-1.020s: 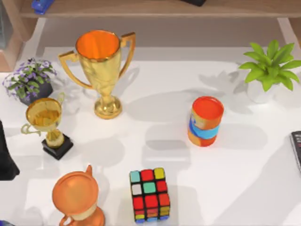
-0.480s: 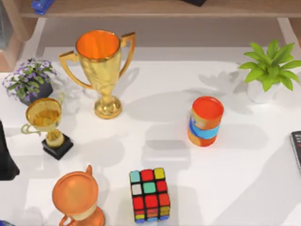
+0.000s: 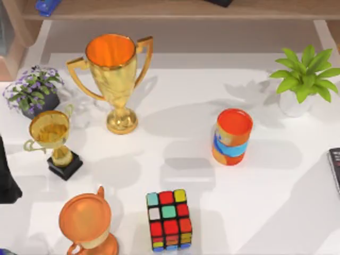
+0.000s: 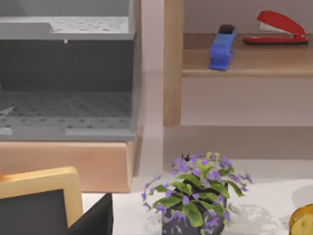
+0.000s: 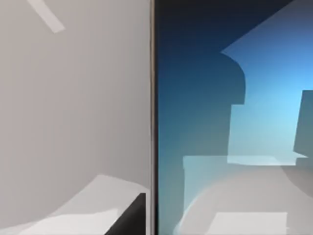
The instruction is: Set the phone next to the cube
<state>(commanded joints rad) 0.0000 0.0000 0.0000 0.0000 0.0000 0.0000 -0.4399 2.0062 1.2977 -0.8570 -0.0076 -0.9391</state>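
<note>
The cube [image 3: 169, 219], a 3x3 puzzle cube with a black frame and coloured squares, stands near the table's front edge, a little left of centre. In the right wrist view the phone [image 5: 234, 117] is held in my right gripper, very close to the camera, its blue-to-white screen edged by a thin rim, above the pale tabletop. A dark corner of my right gripper [image 5: 128, 218] shows beside the phone's edge, and blocky shadows fall across the screen. The left wrist view holds a dark corner of my left gripper [image 4: 95, 220], parked at the table's left and facing the back shelf.
Two gold trophies [image 3: 114, 79] [image 3: 53, 141] and an orange cup [image 3: 86, 223] stand left of the cube. An orange-and-blue cylinder [image 3: 231, 137] stands right of centre. A purple plant [image 3: 33, 90], a green plant [image 3: 305, 79] and a dark slab [image 3: 334, 169] sit at the edges.
</note>
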